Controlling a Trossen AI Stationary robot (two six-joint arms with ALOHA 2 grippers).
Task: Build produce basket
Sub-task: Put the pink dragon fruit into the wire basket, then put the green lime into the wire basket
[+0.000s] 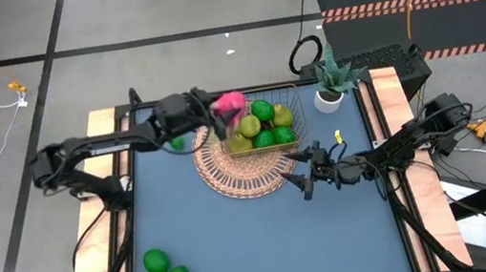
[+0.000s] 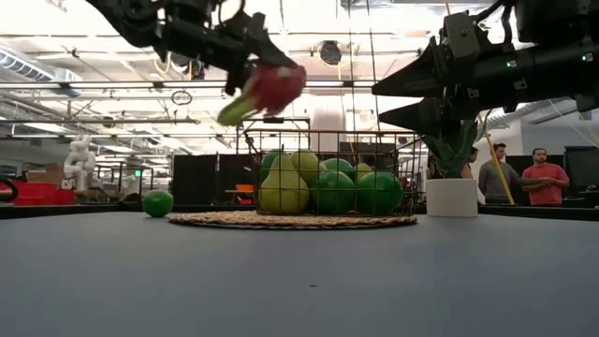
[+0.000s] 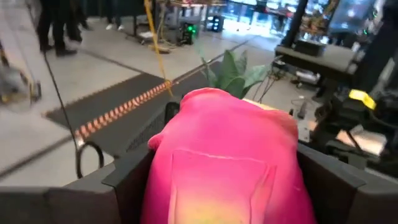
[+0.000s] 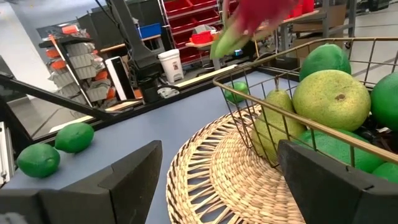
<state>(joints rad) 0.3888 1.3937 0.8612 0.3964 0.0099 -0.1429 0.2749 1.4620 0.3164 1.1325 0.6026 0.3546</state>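
Note:
My left gripper [image 1: 210, 112] is shut on the pink dragon fruit [image 1: 230, 109] and holds it in the air over the left rim of the copper wire basket [image 1: 287, 91]. The basket stands on a round woven mat [image 1: 234, 171] and holds pears and limes [image 2: 328, 183]. In the low view the dragon fruit [image 2: 273, 87] hangs above the basket [image 2: 404, 150]. My right gripper [image 1: 303, 181] is open. It hovers just off the mat's right near edge and touches nothing. One lime [image 1: 177, 144] lies left of the mat. Two more limes [image 1: 166, 270] lie near the table's near left corner. My left gripper pinches the dragon fruit's pink body [image 3: 230, 149] between its two fingers [image 3: 127, 180], one on each side. The fingers reach in about level from the table's left. The fruit is lifted clear of basket and table, tilted, with a green tip [image 2: 232, 112] pointing down.
A potted green plant in a white pot [image 1: 330, 94] stands at the basket's far right corner. In the right wrist view the mat [image 4: 217, 174] and the basket's wire wall [image 4: 261, 106] lie close ahead of my open right gripper [image 4: 224, 180]. Bare blue tabletop stretches across the near half.

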